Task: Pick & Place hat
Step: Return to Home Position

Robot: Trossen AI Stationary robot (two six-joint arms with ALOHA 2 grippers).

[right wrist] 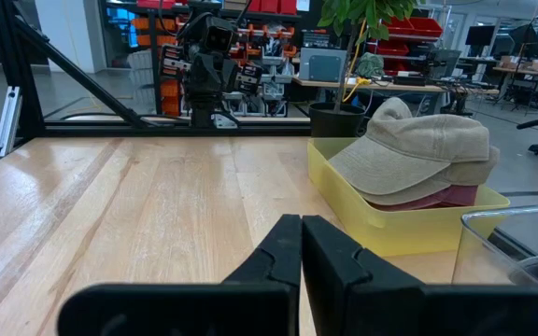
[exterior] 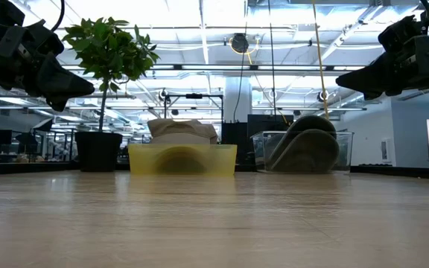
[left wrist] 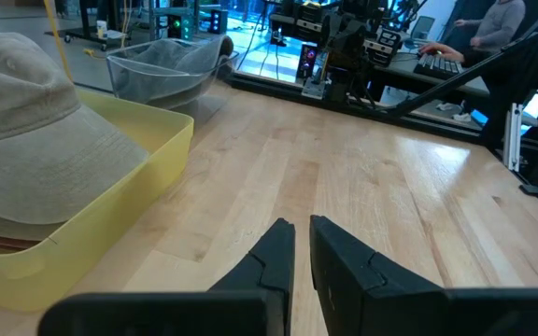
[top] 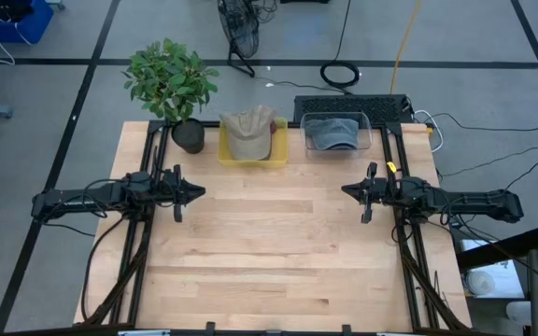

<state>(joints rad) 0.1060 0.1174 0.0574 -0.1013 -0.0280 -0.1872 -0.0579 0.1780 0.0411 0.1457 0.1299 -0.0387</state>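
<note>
The left gripper [top: 198, 193] hangs above the left side of the table [top: 269, 271], its two fingers drawn together with only a thin slit between them and nothing held. The right gripper [top: 347, 191] mirrors it over the right side, its fingers pressed together and empty. The two point at each other across the bare middle of the table, well apart, and in the low view both hang clear of the surface.

The table is pale wooden planks with black frame rails along its left and right sides. At its far edge, near the middle, stands the yellow bin [top: 224, 155]. A tan cap [top: 248, 132] lies on top in it, and the right wrist view shows a darker, reddish-brown cap [right wrist: 437, 197] stacked beneath it. Just beside the yellow bin, on the right arm's side, stands the transparent bin [top: 367, 133] with a grey cap [top: 332, 134] inside. On the left arm's side of the yellow bin stands a potted plant [top: 171, 79] in a dark pot.

Nothing lies between the grippers and the bins. Beyond the table a grey floor runs with dark lines and a coiled cable [top: 341, 73]. The low view shows a bright hall with ceiling lights. In the left wrist view a person [left wrist: 498, 21] sits at a desk past the right arm.
</note>
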